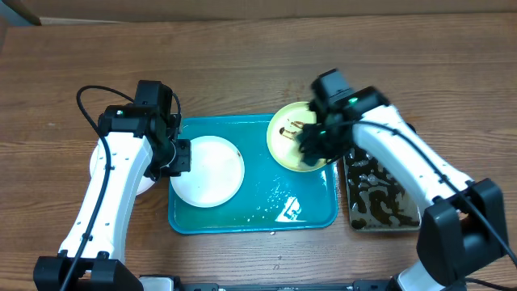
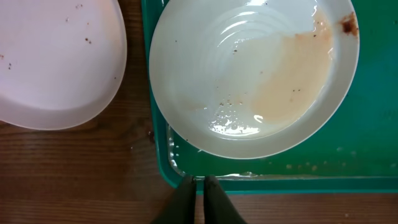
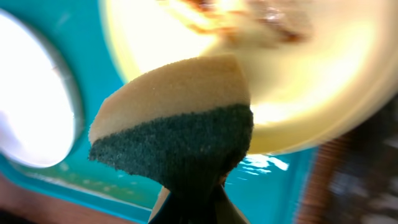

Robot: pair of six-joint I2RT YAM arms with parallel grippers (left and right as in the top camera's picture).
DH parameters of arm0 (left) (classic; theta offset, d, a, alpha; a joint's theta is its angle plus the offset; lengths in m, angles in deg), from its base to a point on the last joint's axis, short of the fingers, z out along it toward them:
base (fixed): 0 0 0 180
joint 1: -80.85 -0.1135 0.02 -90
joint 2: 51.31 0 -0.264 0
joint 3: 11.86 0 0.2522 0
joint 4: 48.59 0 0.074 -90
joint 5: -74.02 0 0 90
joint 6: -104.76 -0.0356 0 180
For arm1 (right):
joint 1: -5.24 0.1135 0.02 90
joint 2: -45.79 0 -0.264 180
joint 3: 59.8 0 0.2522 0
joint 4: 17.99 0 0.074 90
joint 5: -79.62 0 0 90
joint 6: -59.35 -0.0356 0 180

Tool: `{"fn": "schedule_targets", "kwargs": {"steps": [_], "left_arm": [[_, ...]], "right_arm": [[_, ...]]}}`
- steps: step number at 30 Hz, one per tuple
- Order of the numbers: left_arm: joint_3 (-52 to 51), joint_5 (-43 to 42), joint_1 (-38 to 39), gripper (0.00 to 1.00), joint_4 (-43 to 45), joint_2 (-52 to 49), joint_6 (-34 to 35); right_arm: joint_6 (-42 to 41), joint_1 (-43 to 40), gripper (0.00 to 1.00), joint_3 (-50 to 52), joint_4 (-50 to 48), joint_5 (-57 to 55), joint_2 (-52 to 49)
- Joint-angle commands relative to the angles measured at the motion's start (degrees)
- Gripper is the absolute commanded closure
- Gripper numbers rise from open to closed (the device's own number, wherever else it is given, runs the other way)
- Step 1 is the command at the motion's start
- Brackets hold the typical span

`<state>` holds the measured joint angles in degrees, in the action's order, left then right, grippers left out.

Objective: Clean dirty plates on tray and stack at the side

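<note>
Two on tray (image 1: 242,217): white plate (image 1: 208,170), yellow plate (image 1: 289,133). Wet, prob. slick, stiff; take by rim. R gripper (image 3: 189,193) pinches sponge (image 3: 177,124); L gripper (image 2: 199,185) fingers nearly together, empty.

Three plates — a white plate (image 2: 249,81), another white plate (image 2: 56,62), a yellow-green plate (image 1: 281,139) — one tray (image 1: 242,212), one pan (image 1: 380,206), one sponge (image 3: 180,124).

Glossy wet plastic tray (image 1: 242,217); wood-grain table (image 1: 242,73); rough-faced sponge (image 3: 174,124).

A brown wooden table (image 1: 242,73) carries everything. On it, a teal tray (image 1: 242,218) sits near the middle, a black pan (image 1: 384,227) of murky water just beside its right end, a white plate (image 2: 56,62) on bare wood at its left
</note>
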<state>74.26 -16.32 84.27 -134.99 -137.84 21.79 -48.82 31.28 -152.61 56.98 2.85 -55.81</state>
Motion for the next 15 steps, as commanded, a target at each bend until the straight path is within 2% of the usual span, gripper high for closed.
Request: {"fn": "schedule_targets", "kwargs": {"steps": [1,6,10,15], "left_arm": [[-0.22,0.35,0.37,0.80,0.13,0.66,3.04],[-2.86,0.35,0.37,0.58,2.16,0.66,4.85],[-6.16,0.39,0.35,0.52,6.36,0.52,5.44],[-9.49,1.03,0.35,0.57,13.70,-0.11,5.38]], "right_arm": [[-1.14,2.97,0.96,0.24,-2.16,1.03,1.60],[-1.29,8.00,0.96,0.24,-6.99,1.92,0.94],[-1.38,11.82,0.96,0.24,-9.09,1.88,-0.26],[-3.30,13.90,0.96,0.24,-9.14,1.60,-1.40]]}}
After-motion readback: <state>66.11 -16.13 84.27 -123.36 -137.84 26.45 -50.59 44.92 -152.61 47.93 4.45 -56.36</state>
